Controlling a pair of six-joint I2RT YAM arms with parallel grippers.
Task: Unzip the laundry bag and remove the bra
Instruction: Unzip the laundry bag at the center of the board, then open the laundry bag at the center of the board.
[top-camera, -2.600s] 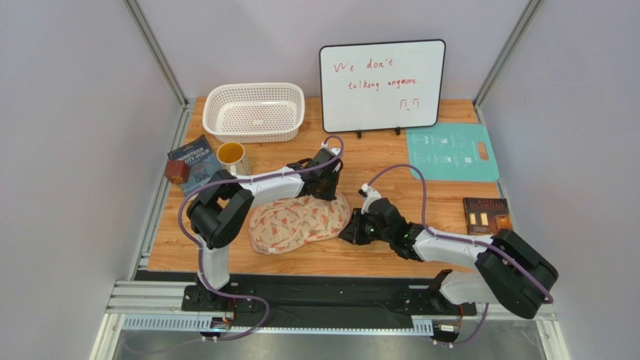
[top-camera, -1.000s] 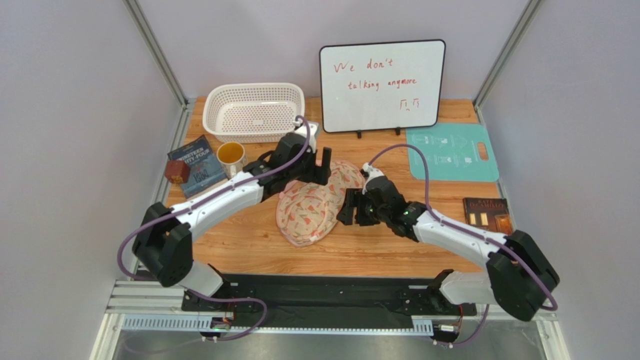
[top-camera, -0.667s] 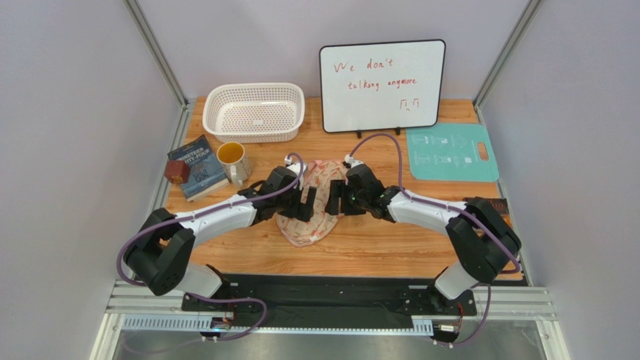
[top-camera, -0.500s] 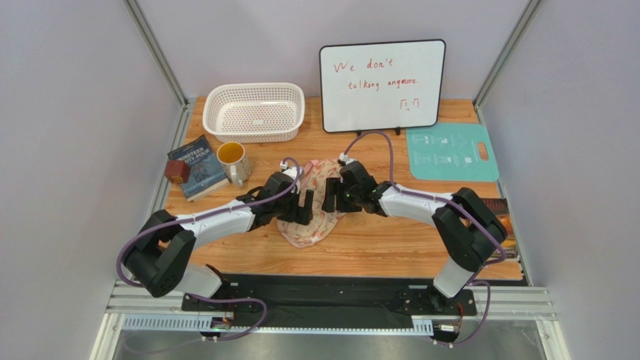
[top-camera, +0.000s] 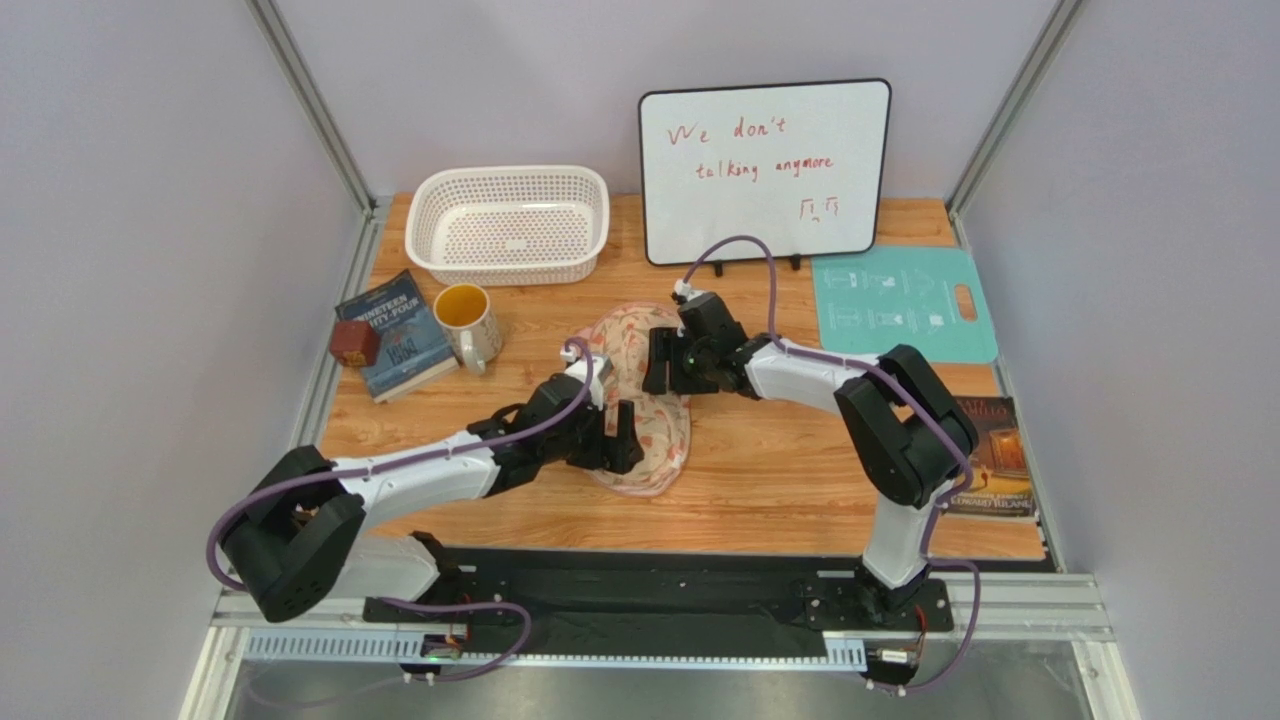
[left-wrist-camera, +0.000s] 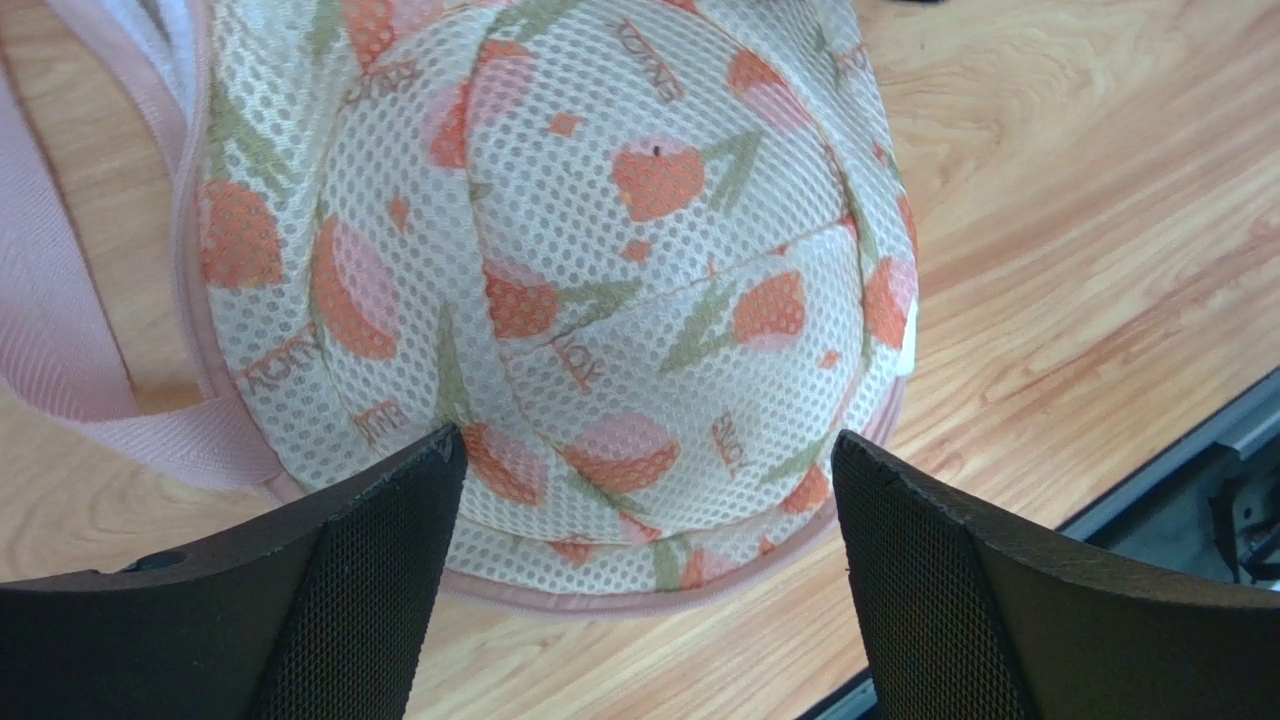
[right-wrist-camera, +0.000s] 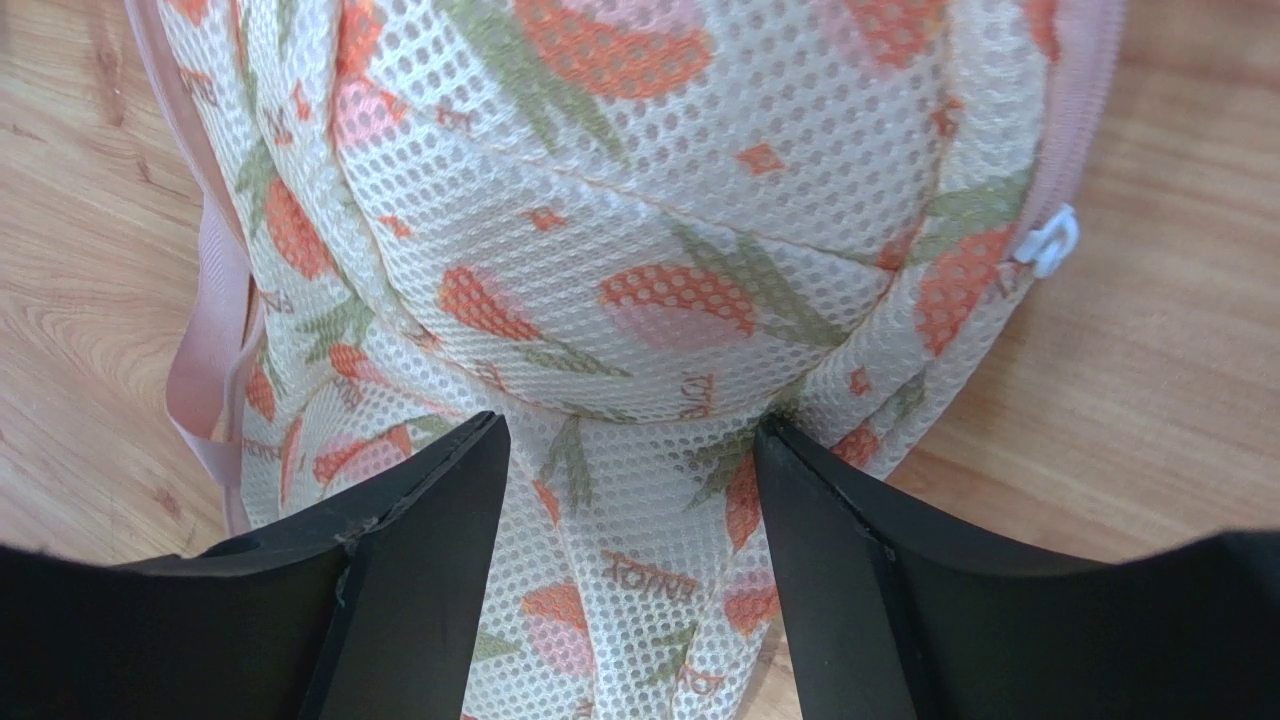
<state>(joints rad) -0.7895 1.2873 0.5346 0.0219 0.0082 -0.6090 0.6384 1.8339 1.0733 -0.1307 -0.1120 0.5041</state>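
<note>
The laundry bag (top-camera: 661, 425) lay mid-table (top-camera: 781, 480), apparently zipped, and the bra was not visible. The left gripper (left-wrist-camera: 646, 450) hovered wide open over the near lobe, and the right gripper (right-wrist-camera: 631, 428) part open over the far lobe. Unzipping seemed not yet begun. Next, one claw should pinch the white tab (right-wrist-camera: 1052, 240), probably the zipper pull.

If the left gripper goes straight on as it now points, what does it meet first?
The left gripper would most likely meet the laundry bag: its printed mesh lobe lies ahead of the open jaws. Depth is unclear.
</note>
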